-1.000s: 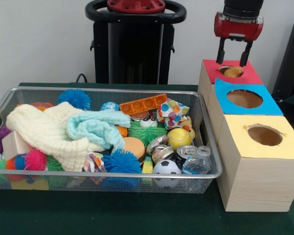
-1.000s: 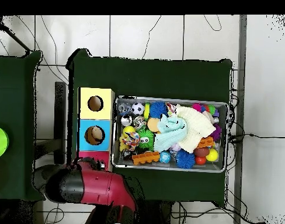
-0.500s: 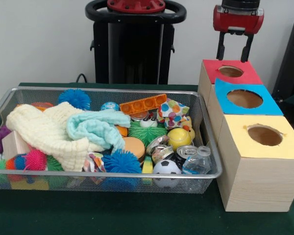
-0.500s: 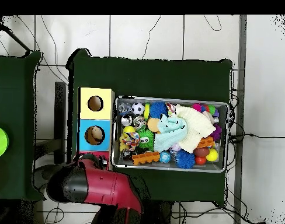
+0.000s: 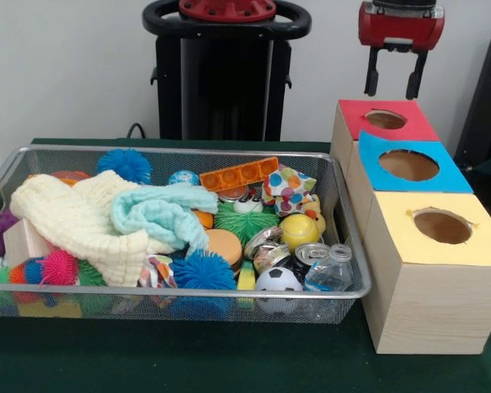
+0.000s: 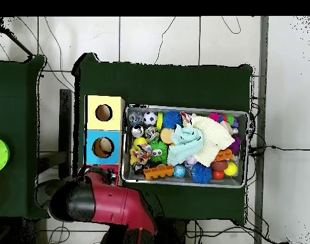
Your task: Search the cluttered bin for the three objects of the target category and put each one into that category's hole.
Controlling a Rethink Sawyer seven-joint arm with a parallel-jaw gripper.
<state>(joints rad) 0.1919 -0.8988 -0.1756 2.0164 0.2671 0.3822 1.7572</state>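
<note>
Wire-mesh bin (image 5: 188, 300) brims with toys; gripper (image 5: 390, 82) hangs spread, empty, above red-topped box (image 5: 385, 123).

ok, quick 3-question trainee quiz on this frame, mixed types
1. True or false: the gripper holds an object.
2. Which box is the gripper above? A) red box B) blue box C) yellow box
3. Fill in: in the bin, the teal cloth lies on the ____ cloth.

Key: 1 false, it is open and empty; 2 A; 3 cream.
</note>
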